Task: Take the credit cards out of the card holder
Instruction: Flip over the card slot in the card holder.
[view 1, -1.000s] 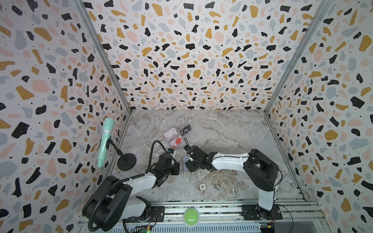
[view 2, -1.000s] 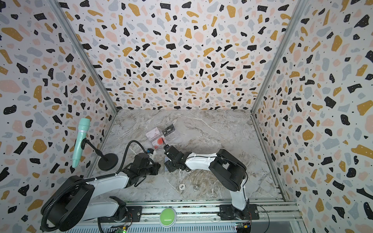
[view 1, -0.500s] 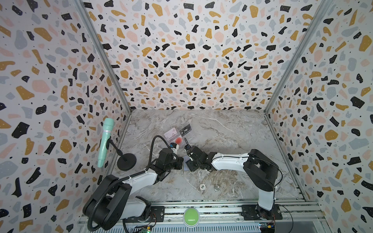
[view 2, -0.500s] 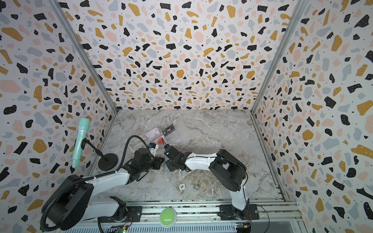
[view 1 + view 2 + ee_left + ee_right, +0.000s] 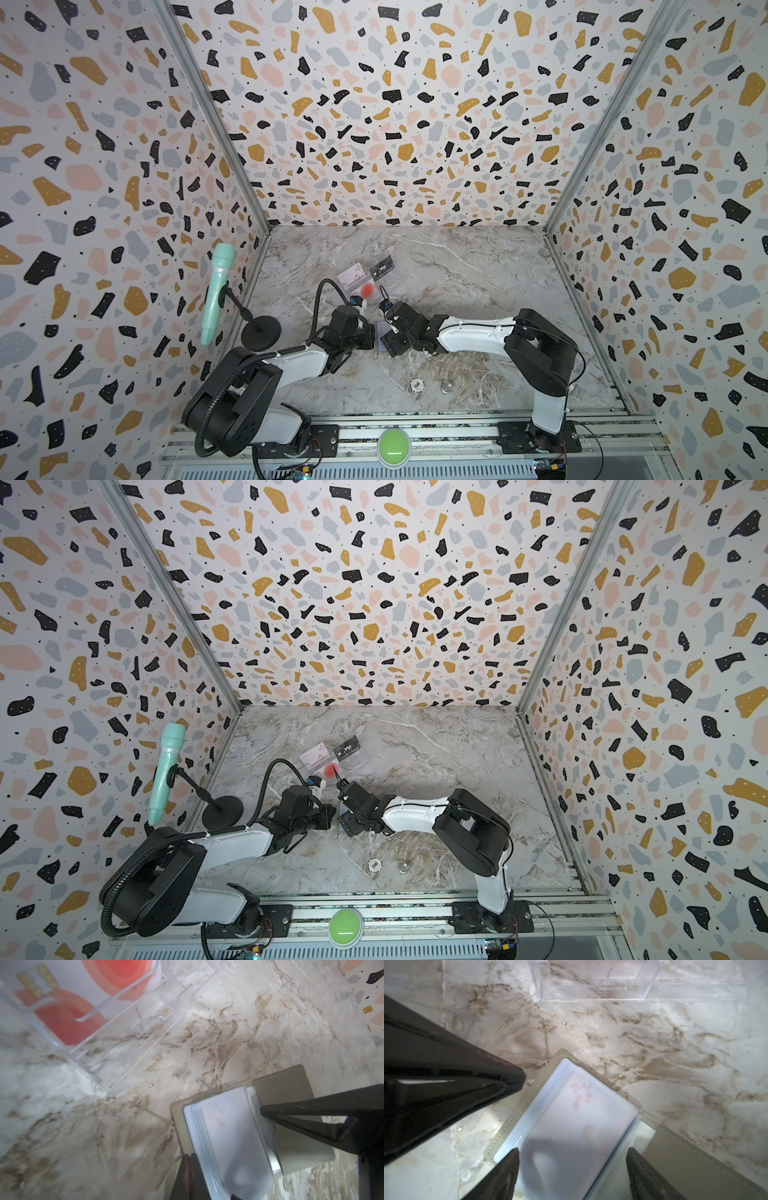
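Note:
The card holder [image 5: 679, 1159] lies open on the marble, taupe cover down, its frosted sleeves [image 5: 228, 1136] fanned up. A white-pinkish credit card [image 5: 581, 1109] with pink flowers shows through the top sleeve. My right gripper [image 5: 573, 1155] is open, its fingertips astride the sleeve stack. My left gripper [image 5: 189, 1156] is shut on nothing, its tip at the holder's edge beside the sleeves. In a top view both grippers meet over the holder [image 5: 381, 328]. A card with a red circle [image 5: 124, 976], a black VIP card [image 5: 381, 267] and a pinkish card [image 5: 351, 274] lie in the clear tray [image 5: 145, 1028].
A mint microphone [image 5: 216, 291] on a black stand [image 5: 261, 332] is at the left wall. Two small round tokens [image 5: 417, 385] lie on the marble toward the front. A green button [image 5: 392, 444] sits on the front rail.
My left gripper has moved slightly farther out, up to the card holder's edge. The right gripper's jaws have spread wider over the sleeves.

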